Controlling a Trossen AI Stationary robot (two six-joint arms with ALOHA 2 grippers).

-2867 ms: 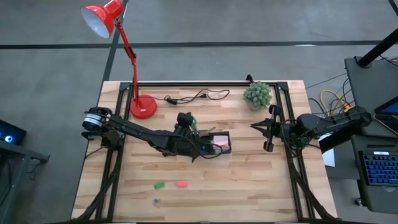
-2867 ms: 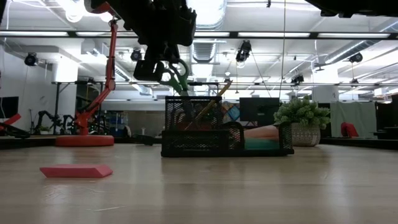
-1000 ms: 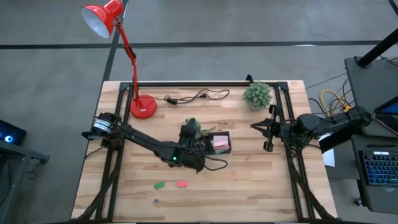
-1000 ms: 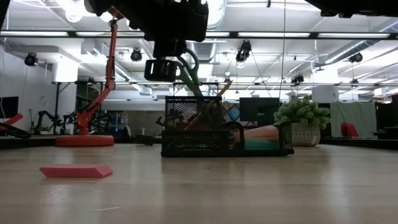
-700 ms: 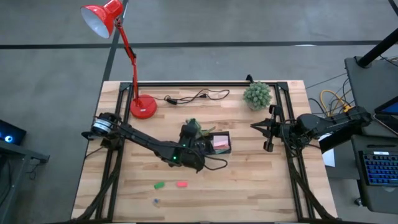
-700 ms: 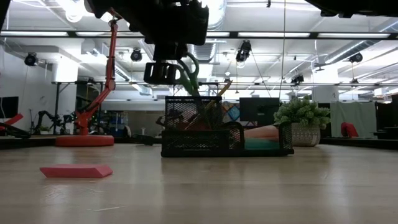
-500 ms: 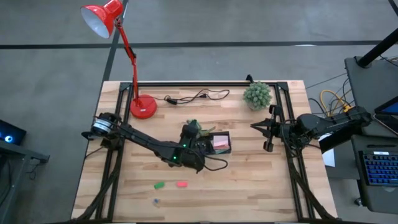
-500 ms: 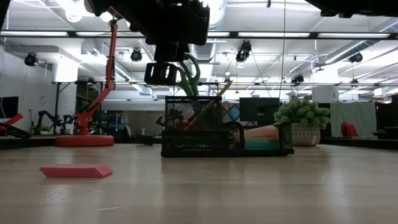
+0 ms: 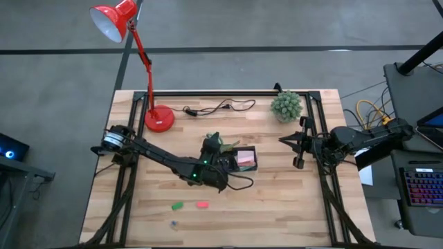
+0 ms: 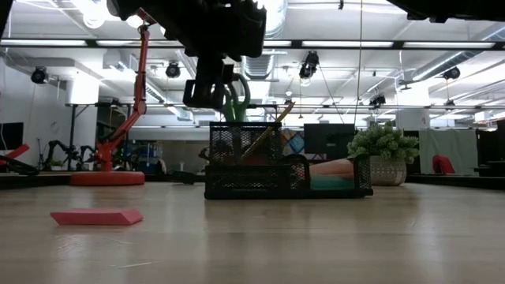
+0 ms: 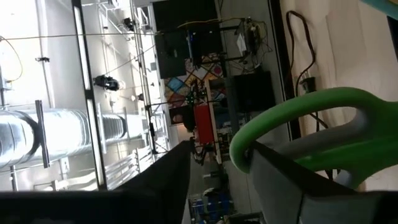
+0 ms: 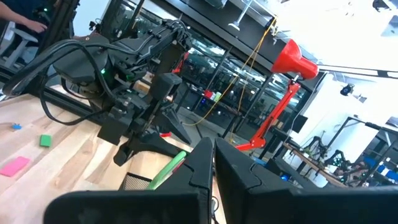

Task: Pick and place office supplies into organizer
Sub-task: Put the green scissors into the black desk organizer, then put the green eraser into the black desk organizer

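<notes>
Your left gripper [image 9: 212, 146], mid-frame, is part open at the green-handled scissors [image 10: 234, 101], upright in the organizer [image 10: 245, 162]. Right gripper [image 9: 299, 148] waits at right, fingers pressed together.

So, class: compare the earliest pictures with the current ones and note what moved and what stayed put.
The left claw shifted slightly at the black mesh organizer's lamp-side end, standing the green-handled scissors more upright in the tall compartment; whether it has let go is unclear. The right claw, the pink flat piece and the small green piece did not move.
</notes>
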